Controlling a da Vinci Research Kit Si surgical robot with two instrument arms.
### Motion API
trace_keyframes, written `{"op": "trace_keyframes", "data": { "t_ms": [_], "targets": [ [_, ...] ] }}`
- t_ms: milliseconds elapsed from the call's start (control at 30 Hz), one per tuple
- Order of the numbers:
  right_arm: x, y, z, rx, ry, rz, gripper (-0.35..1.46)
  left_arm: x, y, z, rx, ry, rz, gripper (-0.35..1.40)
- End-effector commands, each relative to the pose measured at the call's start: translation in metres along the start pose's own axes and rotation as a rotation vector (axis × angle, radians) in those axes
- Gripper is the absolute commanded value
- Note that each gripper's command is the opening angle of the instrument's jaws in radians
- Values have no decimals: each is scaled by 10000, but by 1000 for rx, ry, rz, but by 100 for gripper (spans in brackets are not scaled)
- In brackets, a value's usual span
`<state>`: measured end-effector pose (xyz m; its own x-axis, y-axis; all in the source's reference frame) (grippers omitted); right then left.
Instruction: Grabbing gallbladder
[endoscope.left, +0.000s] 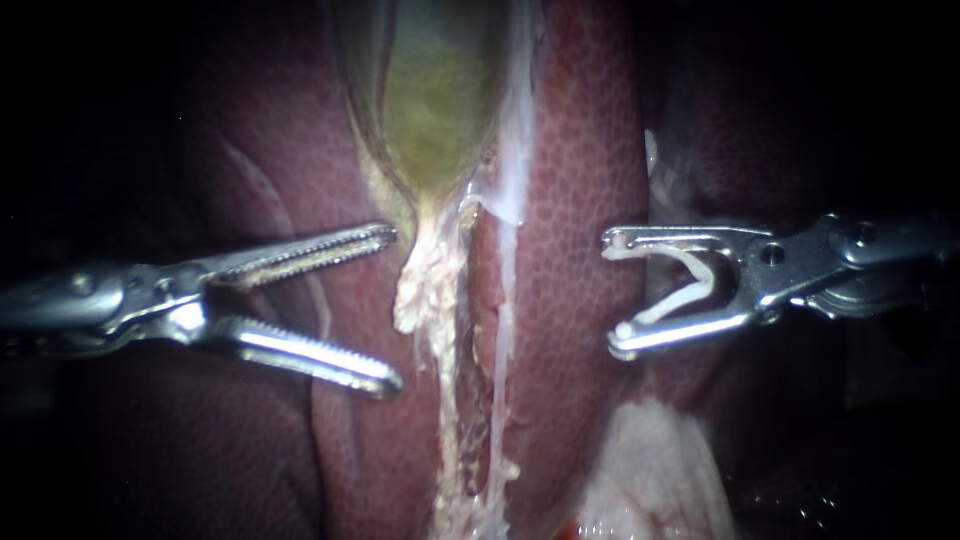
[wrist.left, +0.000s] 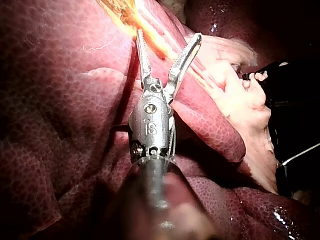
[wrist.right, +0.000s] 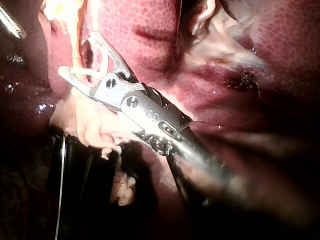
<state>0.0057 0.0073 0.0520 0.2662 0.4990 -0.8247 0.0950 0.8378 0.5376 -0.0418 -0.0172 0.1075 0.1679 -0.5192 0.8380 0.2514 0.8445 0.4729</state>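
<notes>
A: The left instrument (endoscope.left: 397, 308) is hanging with its long, toothed jaws spread wide, gripping nothing.

B: And the gallbladder (endoscope.left: 435, 100)?

A: It's lying just beyond those jaw tips, a smooth greenish-yellow sac tapering to a narrow neck. A ragged pale strip (endoscope.left: 425, 290) is trailing from it right ahead of the gap, touching neither jaw.

B: The right instrument (endoscope.left: 610, 292)?

A: It's facing in from the far side of the strip, its smooth jaws standing apart and holding a white V-shaped clip (endoscope.left: 690, 296) between them. Glossy red, pebbled liver (endoscope.left: 570, 200) is lying under both.
</notes>
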Motion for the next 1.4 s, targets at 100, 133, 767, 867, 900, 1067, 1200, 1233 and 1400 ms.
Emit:
{"op": "trace_keyframes", "data": {
  "t_ms": [100, 133, 767, 867, 900, 1067, 1200, 1233, 1400],
  "targets": [
    [0, 0, 0, 0, 0, 0, 60, 7, 1, 8, -2, 0, -21, 64],
    [0, 0, 0, 0, 0, 0, 60, 10, 3, 11, -2, 2, -32, 62],
    [1, -1, 2, 0, 0, 0, 60, 38, 20, 4, -76, 105, -207, -35],
    [1, -1, 2, 0, 0, 0, 60, 34, 16, 0, -77, 105, -220, -35],
    [1, -1, 2, 0, 0, 0, 60, 31, 15, -3, -76, 105, -221, -35],
    [1, 0, 2, 0, 0, 0, 60, 1, 6, -26, -79, 108, -234, -35],
    [1, 0, 2, 0, 0, 0, 60, -29, 4, -48, -89, 83, -248, -35],
    [1, 0, 2, 0, 0, 0, 60, -35, 4, -53, -94, 77, -251, -35],
    [1, 0, 2, -1, 0, 0, 60, -59, 8, -71, -108, 55, -255, -35]
  ]
}}
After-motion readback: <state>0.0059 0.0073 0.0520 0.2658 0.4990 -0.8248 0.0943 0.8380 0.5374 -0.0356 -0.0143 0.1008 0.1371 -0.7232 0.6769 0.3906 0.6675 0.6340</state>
